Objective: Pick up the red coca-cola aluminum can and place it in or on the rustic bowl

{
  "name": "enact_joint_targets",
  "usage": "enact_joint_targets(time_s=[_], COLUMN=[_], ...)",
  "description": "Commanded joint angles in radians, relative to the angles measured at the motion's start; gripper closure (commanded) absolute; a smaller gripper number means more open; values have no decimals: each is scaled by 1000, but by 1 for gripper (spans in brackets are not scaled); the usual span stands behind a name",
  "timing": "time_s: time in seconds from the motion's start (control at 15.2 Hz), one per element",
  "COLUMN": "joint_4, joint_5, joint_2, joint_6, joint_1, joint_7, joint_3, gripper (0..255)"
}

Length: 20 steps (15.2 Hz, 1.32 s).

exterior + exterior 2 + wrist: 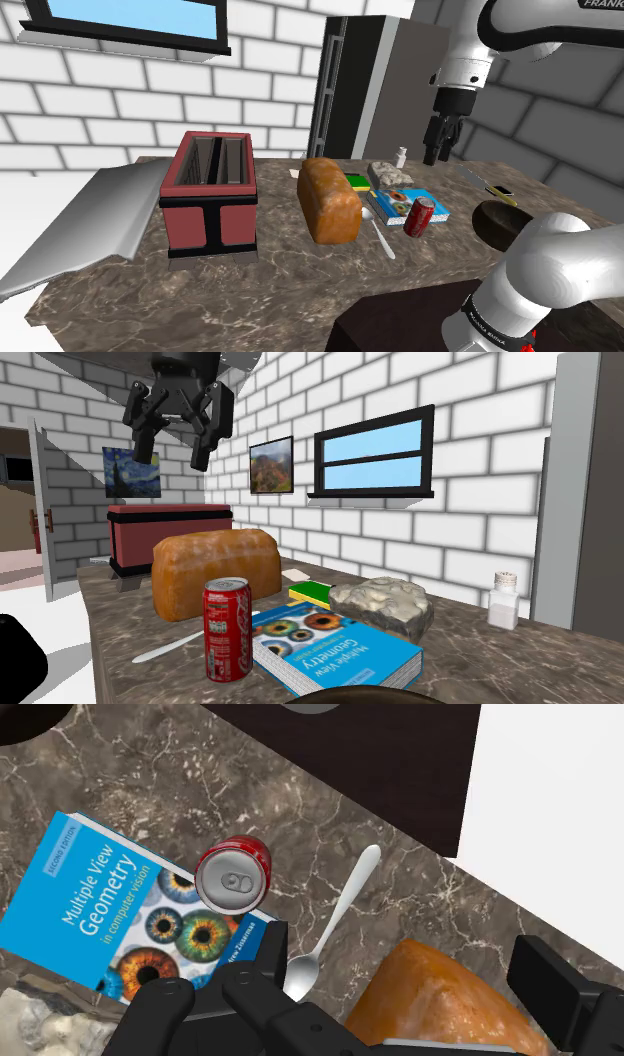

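My hand (441,140) hangs high over the counter (280,290). Its two fingers (262,949) stand wide apart and hold nothing.

The can (419,216) is red with a silver top. It stands up straight on the counter, just beside the near corner of the blue book (405,203). The spoon (380,235) lies near it, toward the shoulder view's left.

In the wrist view the can is not between my fingers. It sits out past one of them. So I think I should first slide the hand sideways until the silver top is in the middle of the gap. Then I would go straight down with the fingers wide. I would stop when they are beside the can's middle, not up at its rim. The book is very close, so I may need to turn the hand so no finger lands on it. I would squeeze softly, because I think a can like this could dent or tip.

The bowl (490,208) is dark. It sits on the counter near the can, toward the shoulder view's right, and my arm hides part of it. I see nothing in the part that shows. The toaster (210,192), well off to the shoulder view's left, has two slots on top, and I see nothing in them.
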Motion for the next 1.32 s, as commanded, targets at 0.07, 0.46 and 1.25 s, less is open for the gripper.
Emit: enact_joint_targets(time_s=[0.07,0.46,1.25], joint_4=[-41,-269,-508], joint_5=[-15,-109,-212], joint_2=[-19,-102,-92], joint_6=[34,254,575], joint_1=[-4,-37,-89], joint_7=[-14,-94,-161], joint_3=[-4,-41,-100], gripper=[0,0,0])
